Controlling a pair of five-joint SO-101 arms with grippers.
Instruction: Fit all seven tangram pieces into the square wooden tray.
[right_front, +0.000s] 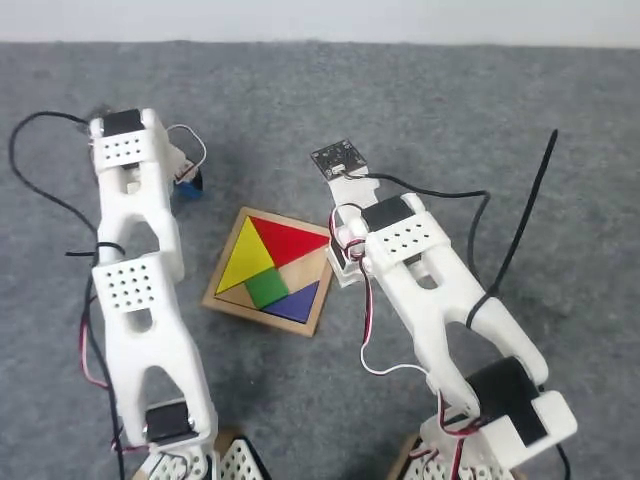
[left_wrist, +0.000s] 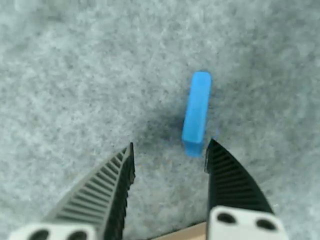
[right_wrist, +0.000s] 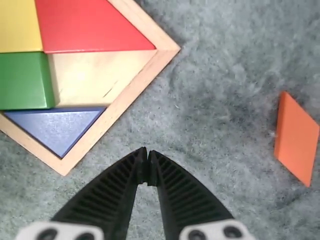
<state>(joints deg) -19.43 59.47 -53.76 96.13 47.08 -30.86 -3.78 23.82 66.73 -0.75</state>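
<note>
Fingers (left_wrist: 115, 180) of your left gripper (left_wrist: 171, 145) stand apart with nothing between them; those of your right gripper (right_wrist: 148, 152) are pressed together, empty, over the grey mat (right_front: 450, 120) just beside the square wooden tray (right_wrist: 116, 107).

The tray lies between the two arms and looks partly filled. The yellow triangle (right_front: 245, 258) and red triangle (right_front: 288, 240) sit in it, then the dark blue triangle (right_front: 293, 303) and the green square (right_front: 266, 288), with bare wood (right_wrist: 95, 75) showing beside them.

Outside it, the orange parallelogram (right_wrist: 296, 137) lies flat on the mat, well apart from the rim. The blue piece (left_wrist: 196, 112) stands on its thin edge, just ahead of one left finger and off the middle of the gap.

You appear to be at the pick-up of that blue piece. Shift the left gripper sideways until the piece is centred, come down, and close across its flat faces gently. On edge like that, it could topple at a nudge.
</note>
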